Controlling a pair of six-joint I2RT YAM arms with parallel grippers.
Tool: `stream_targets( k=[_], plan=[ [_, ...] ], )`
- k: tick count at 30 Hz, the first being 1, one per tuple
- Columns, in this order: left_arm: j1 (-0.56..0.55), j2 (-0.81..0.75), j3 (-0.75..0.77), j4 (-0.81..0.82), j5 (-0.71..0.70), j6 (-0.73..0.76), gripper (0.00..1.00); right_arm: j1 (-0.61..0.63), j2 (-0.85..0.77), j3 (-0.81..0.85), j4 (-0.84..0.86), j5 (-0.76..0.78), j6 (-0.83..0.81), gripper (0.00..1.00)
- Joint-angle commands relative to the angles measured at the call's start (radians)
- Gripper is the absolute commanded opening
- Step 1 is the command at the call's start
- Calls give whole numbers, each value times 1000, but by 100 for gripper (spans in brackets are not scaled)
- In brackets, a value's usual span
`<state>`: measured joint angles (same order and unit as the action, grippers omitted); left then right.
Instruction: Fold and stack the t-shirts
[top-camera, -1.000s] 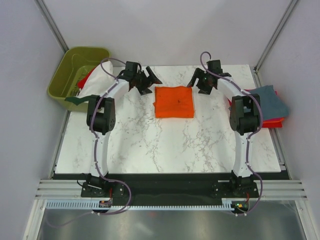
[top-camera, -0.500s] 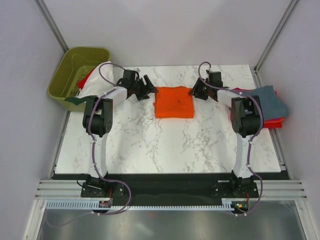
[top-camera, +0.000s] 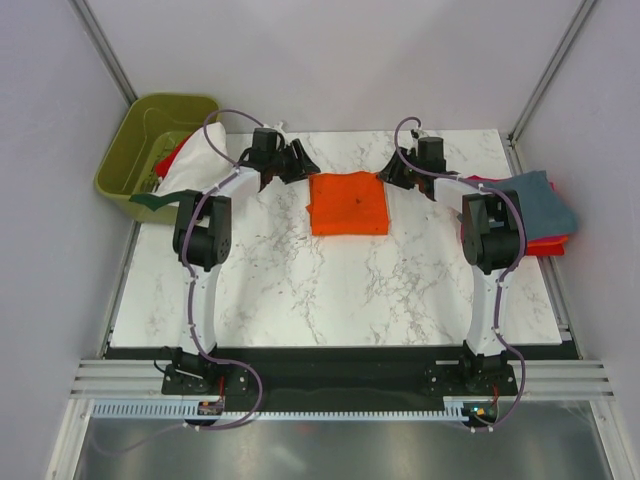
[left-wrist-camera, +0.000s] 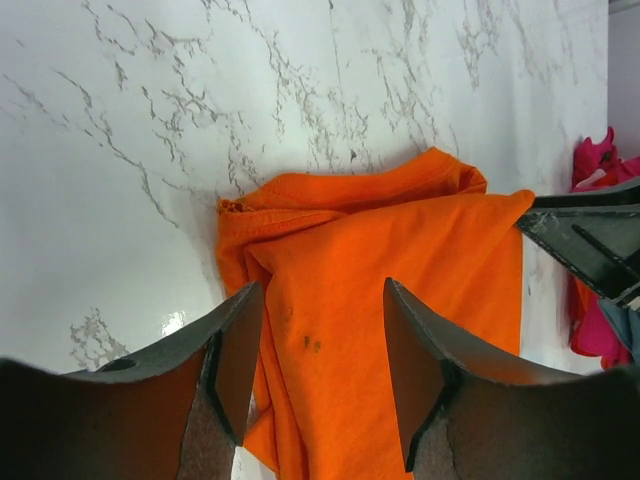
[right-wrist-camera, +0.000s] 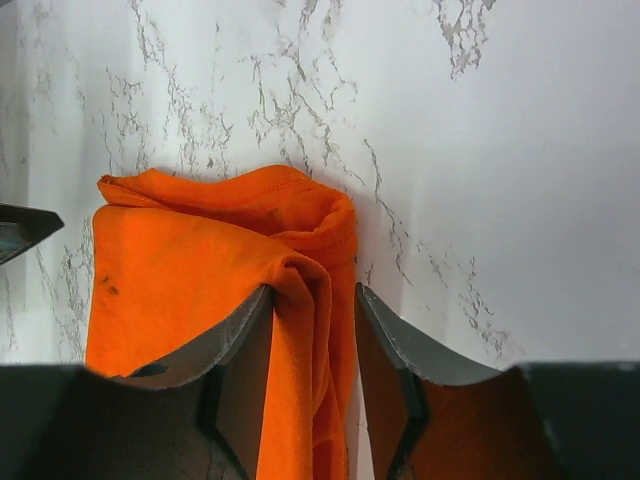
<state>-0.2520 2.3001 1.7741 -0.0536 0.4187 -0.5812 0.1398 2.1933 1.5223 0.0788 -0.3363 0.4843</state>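
Olive plastic at the far left is the bin (top-camera: 128, 150), with a white t-shirt (top-camera: 195, 160) slumped over its right rim onto the marble table (top-camera: 300, 290), not yet folded.

Next along, my left gripper (left-wrist-camera: 322, 290) sits at the far left corner of the orange t-shirt (top-camera: 348, 203). Its jaws are about half open, closing, and hold nothing, and the wrist view shows cloth lying flat beneath the gap. The orange t-shirt lies in the middle of the far half of the table, folded into a neat square, well apart from both piles.

It's soft and light, I reckon, with no stiffness to keep its shape (layers will slide and sag if I lift from one point). I'd take hold at the two far corners, pinching through all the layers at the doubled edge, and carry it level.

My right gripper (right-wrist-camera: 313, 292) is at the far right corner with its jaws apart. They straddle a raised ridge of the fold (right-wrist-camera: 300, 275). I can't tell whether the pads touch it yet, but it looks a fair place to bite.

On the right edge, a blue-grey t-shirt (top-camera: 540, 200) lies on a red t-shirt (top-camera: 548, 245). That's the stack, I judge, and where the orange one belongs.
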Motion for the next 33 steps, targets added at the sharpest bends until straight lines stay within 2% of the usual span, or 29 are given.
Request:
stream_targets(
  k=[1, 9, 13, 20, 23, 24, 26, 27, 29, 30, 33],
  plan=[
    [-21, 36, 51, 0, -34, 76, 59, -3, 19, 41, 75, -20, -21, 46],
    [-27, 67, 85, -31, -44, 89, 56, -5, 36, 39, 104, -67, -4, 48],
    [-29, 79, 99, -57, -67, 93, 46, -8, 25, 13, 147, -78, 11, 51],
    [-36, 107, 149, -81, -81, 95, 41, -9, 54, 30, 184, -128, 40, 48],
    [-36, 113, 157, -91, -104, 90, 28, -11, 77, 44, 197, -156, 51, 41],
    [-36, 108, 156, -92, -109, 95, 18, -11, 86, 47, 208, -162, 59, 30],
    [-36, 99, 148, -91, -115, 100, 9, -12, 94, 59, 211, -179, 66, 15],
    [-38, 93, 140, -85, -118, 101, 5, -11, 95, 64, 204, -181, 68, 12],
    [-38, 75, 119, -74, -120, 106, 3, -12, 98, 62, 205, -182, 69, 7],
    [-38, 67, 111, -62, -121, 109, 2, -12, 95, 62, 208, -185, 71, 0],
    [-36, 15, 49, -16, -144, 110, 2, -16, 82, 47, 222, -187, 76, 0]
  ],
)
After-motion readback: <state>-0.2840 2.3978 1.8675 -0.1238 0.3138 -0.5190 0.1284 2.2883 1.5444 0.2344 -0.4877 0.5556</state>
